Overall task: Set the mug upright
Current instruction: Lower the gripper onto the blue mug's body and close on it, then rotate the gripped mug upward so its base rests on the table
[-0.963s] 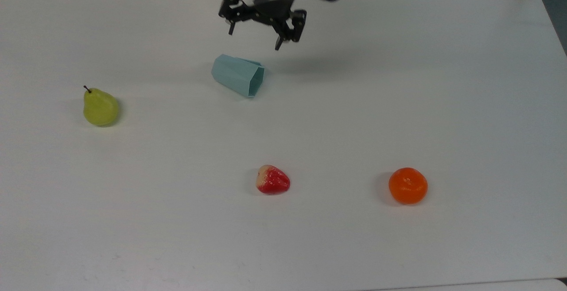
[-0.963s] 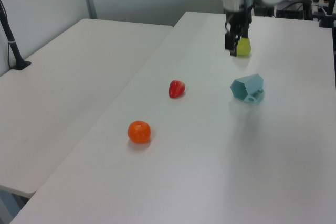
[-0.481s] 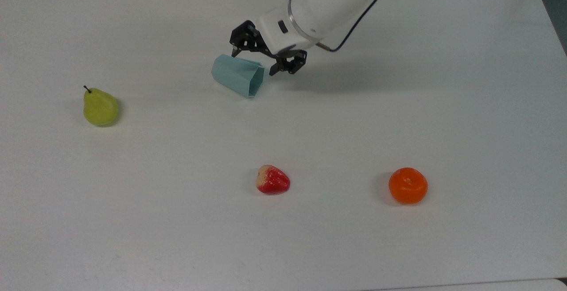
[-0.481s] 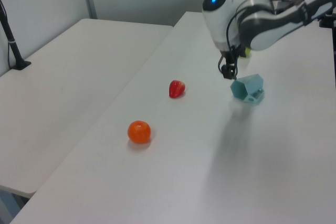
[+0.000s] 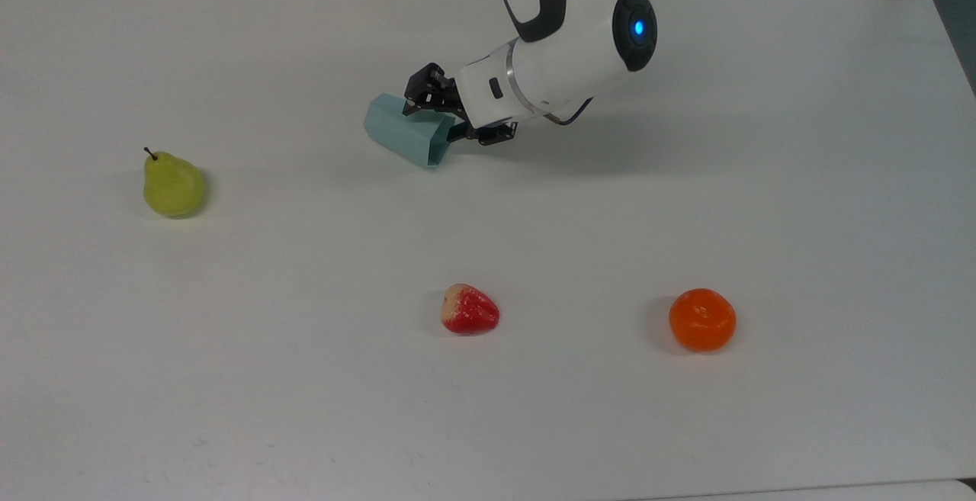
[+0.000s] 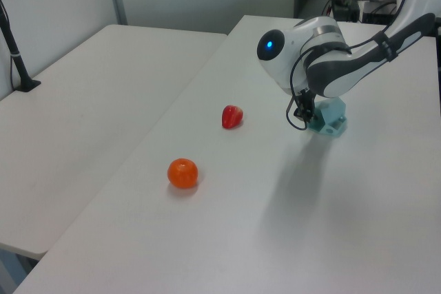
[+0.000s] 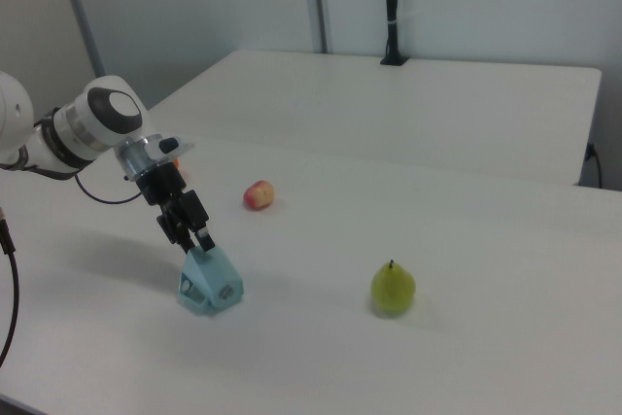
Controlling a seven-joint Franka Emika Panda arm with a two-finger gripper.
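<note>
Top view: mug (image 5: pixel 404 132) on its side, far-centre surface (image 5: pixel 534 409), long axis running the top view's left-right, mouth facing the top view's right. Claw (image 5: pixel 450 114) at the mouth rim, fingers spread, one apparently inside, not clamped. Half a second ago it hovered just above; now lower, arm tilted flatter.
</note>
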